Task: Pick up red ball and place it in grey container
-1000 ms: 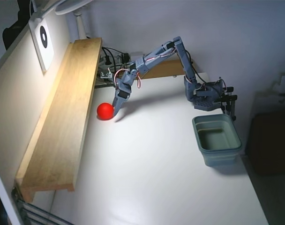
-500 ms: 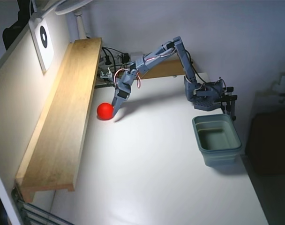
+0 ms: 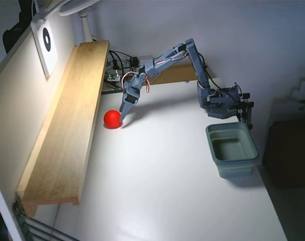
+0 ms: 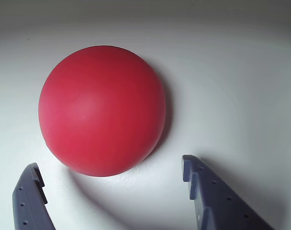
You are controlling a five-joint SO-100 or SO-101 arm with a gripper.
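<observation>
One change: my gripper (image 4: 112, 172) moved slightly sideways since a second ago.
Jaws: apart, red ball (image 3: 112, 119) ahead.
Nearby: wooden shelf (image 3: 67, 125) beside ball; grey container (image 3: 232, 149) well apart.

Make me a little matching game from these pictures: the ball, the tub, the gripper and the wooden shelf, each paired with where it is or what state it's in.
Things:
1. red ball
2. grey container
3. gripper
4. wooden shelf

Descriptions:
A. open, fingers either side of empty space
B. runs along the table's left edge in the fixed view
C. empty, by the arm's base
D. on the table, beside the shelf

Pairs: 1-D, 2-C, 3-A, 4-B
</observation>
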